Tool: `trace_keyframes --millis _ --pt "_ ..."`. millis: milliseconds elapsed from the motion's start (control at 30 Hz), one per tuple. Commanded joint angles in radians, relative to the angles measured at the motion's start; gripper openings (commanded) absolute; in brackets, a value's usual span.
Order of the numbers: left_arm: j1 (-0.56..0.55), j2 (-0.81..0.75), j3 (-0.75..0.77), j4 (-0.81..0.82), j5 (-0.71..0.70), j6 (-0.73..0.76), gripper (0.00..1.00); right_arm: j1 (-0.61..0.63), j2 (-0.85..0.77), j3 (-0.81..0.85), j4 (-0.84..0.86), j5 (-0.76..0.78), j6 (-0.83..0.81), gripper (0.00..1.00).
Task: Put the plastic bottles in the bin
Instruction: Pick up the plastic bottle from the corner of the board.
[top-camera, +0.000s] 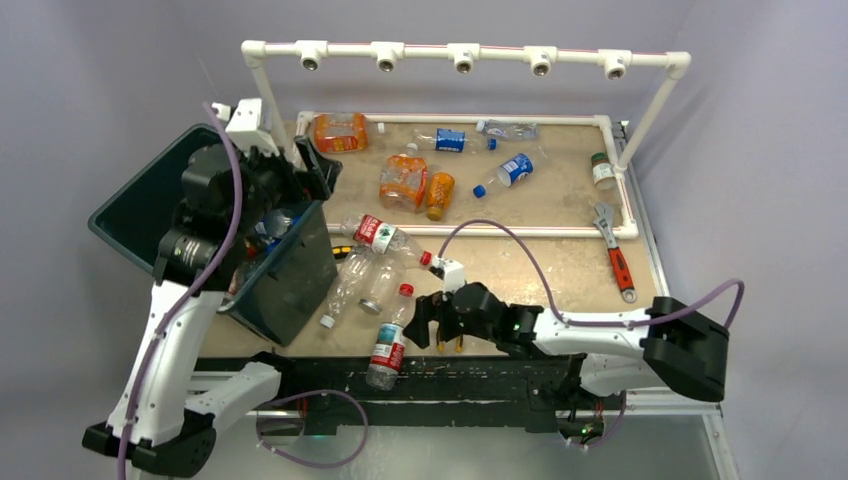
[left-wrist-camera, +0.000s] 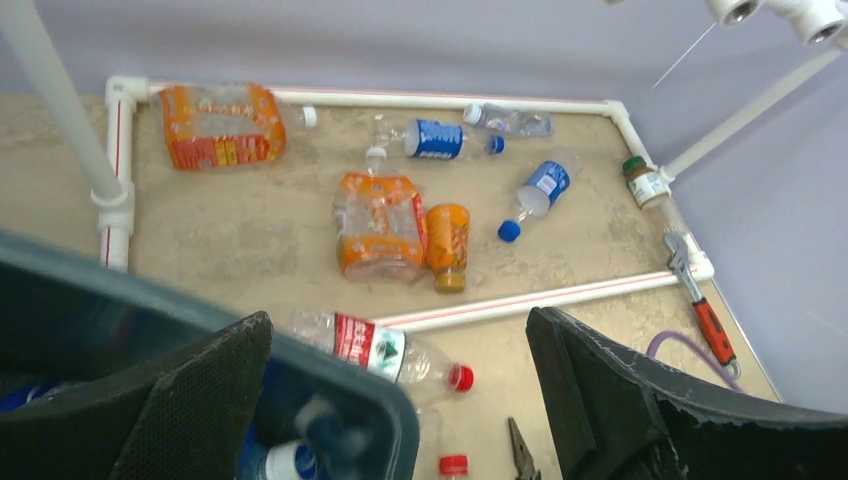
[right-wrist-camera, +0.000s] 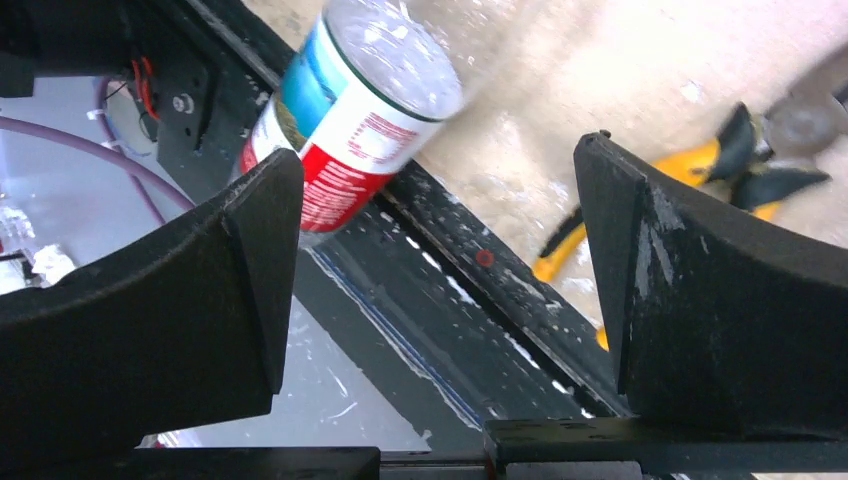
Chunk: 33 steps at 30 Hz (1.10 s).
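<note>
Hovering with both claws spread wide and empty above a table (top-camera: 570, 275) strewn with plastic bottles (top-camera: 405, 185).

The left gripper (left-wrist-camera: 398, 316) hangs over the bin (top-camera: 290, 285) at the table's left side, its jaws fully apart, and a few bottles lie inside the bin. The right gripper (right-wrist-camera: 440, 160), equally wide and gripping nothing, sits low at the near edge just beside a red-labelled bottle (top-camera: 387, 345), with yellow pliers (right-wrist-camera: 560, 250) close by. Other bottles lie within the white pipe frame (top-camera: 480, 231) beyond.
</note>
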<state>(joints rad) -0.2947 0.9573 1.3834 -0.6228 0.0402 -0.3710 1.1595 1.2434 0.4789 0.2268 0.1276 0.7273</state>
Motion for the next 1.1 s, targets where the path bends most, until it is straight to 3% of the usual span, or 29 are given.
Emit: trace_keyframes --millis 0,233,400,767,1067 --pt "-0.055 0.125 0.167 0.049 -0.049 0.049 0.99 0.003 0.072 0.073 0.106 -0.070 0.015 0.99" --pt "-0.497 0.344 0.336 0.060 -0.485 0.142 0.99 0.003 0.180 0.123 0.050 -0.072 0.049 0.97" --pt "-0.638 0.317 0.231 0.146 -0.667 0.132 0.99 0.003 0.229 0.151 0.057 -0.083 0.053 0.96" --pt "-0.696 0.140 -0.058 0.193 -0.775 -0.022 0.99 -0.031 0.404 0.225 0.073 -0.149 0.084 0.93" --pt "-0.696 0.087 -0.115 0.177 -0.749 -0.066 0.99 -0.064 0.363 0.173 0.113 -0.160 0.092 0.83"
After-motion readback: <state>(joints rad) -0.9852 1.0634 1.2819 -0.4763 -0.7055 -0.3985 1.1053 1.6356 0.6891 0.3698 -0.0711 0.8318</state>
